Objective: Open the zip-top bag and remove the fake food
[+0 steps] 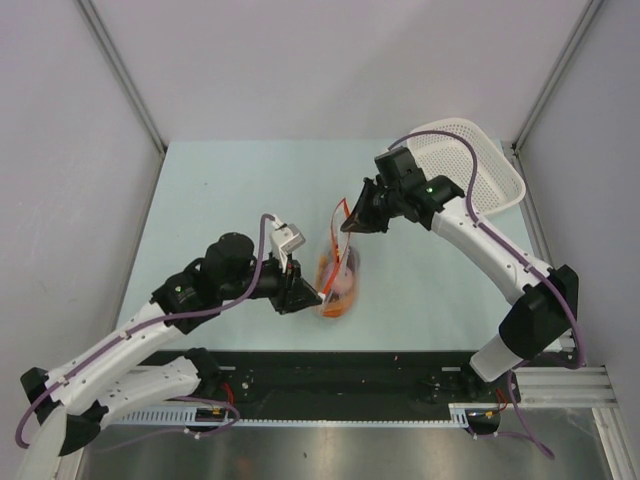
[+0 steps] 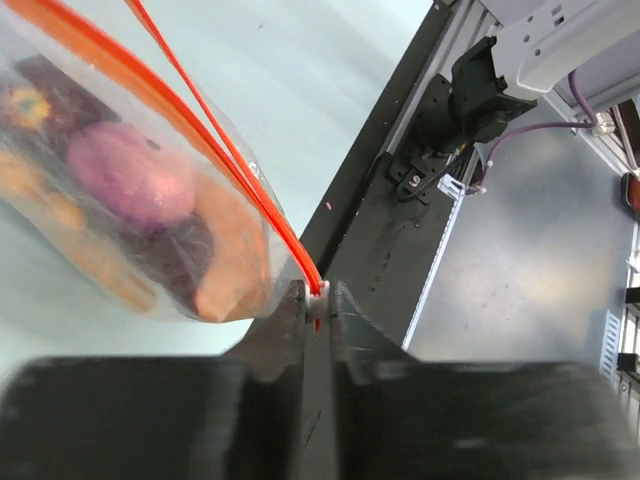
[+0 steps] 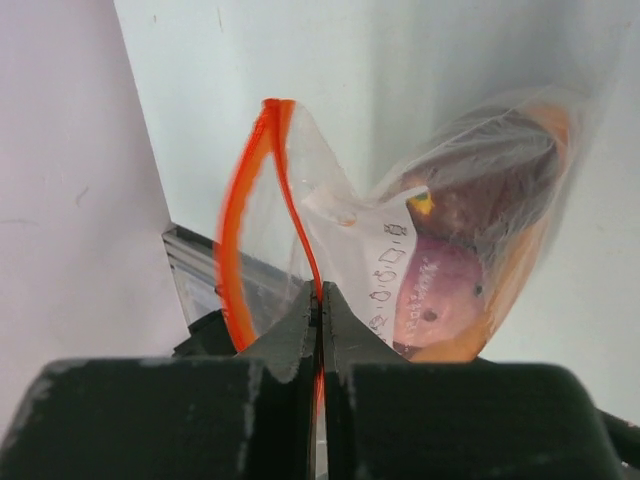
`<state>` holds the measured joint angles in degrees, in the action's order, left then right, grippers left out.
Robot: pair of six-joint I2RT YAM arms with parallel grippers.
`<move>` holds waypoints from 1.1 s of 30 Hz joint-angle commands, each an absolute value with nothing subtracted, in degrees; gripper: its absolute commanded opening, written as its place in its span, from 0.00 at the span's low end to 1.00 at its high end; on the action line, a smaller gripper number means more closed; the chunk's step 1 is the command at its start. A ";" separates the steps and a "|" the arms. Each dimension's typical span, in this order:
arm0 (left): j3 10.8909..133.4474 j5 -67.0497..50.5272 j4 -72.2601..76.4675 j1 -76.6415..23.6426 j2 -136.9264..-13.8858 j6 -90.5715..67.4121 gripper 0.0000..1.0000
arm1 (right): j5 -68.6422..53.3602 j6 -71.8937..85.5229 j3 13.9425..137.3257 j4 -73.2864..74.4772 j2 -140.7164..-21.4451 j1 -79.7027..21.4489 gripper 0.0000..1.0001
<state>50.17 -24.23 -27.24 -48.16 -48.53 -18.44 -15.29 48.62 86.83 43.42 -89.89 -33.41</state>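
Observation:
The clear zip-top bag [image 1: 338,270] hangs between my two grippers over the middle of the table. Fake food is inside it: a purple-pink bulb [image 2: 130,175], an orange chunk [image 2: 235,270] and dark maroon pieces. My left gripper [image 2: 318,293] is slightly open around the white slider tab [image 2: 319,289] at the near end of the red-orange zip strip [image 2: 240,160]. My right gripper [image 3: 321,292] is shut on one lip of the strip at the far end. The other lip [image 3: 232,230] bows away, so the mouth gapes. In the top view the left gripper [image 1: 318,294] is to the left of the bag and the right gripper [image 1: 347,226] above it.
A white perforated basket [image 1: 480,165] stands at the table's back right corner, behind the right arm. The black base rail [image 1: 330,385] runs along the near edge. Grey walls close in the left, right and far sides.

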 commanded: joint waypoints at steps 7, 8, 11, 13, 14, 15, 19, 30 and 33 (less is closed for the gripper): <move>69.15 -13.66 -36.64 -44.30 -61.04 -27.41 0.91 | -14.24 42.45 86.40 41.57 -85.00 -35.77 0.00; 70.82 -12.32 -37.43 -44.12 -63.00 -27.07 0.92 | -14.33 42.54 86.05 41.49 -83.86 -35.95 0.00; 75.58 -7.57 -38.49 -44.12 -69.06 -26.90 0.94 | -14.59 43.15 85.08 41.31 -82.88 -36.82 0.00; 79.00 -0.93 -41.30 -44.12 -71.79 -26.72 0.91 | -14.50 43.50 84.82 41.22 -82.36 -37.18 0.00; 80.14 -0.10 -42.18 -44.12 -74.24 -26.46 0.91 | -14.41 43.77 84.81 41.13 -82.35 -37.35 0.00; 81.64 1.83 -43.67 -44.12 -75.05 -26.19 0.90 | -14.33 43.86 84.73 41.13 -81.92 -37.35 0.00; 81.74 3.95 -44.30 -44.21 -76.55 -26.37 0.83 | -14.15 44.65 84.55 40.61 -81.04 -37.70 0.00; 77.61 -6.84 -42.90 -44.12 -78.14 -22.59 0.00 | -17.66 37.99 83.41 40.86 -80.42 -34.46 0.00; 76.64 -11.75 -38.68 -44.03 -76.29 -21.97 0.00 | -12.77 31.41 86.82 49.19 -81.73 -33.66 0.15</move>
<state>77.52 -4.01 -43.13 -44.27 -78.24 -23.35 -15.92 40.25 83.29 43.18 -82.81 -35.18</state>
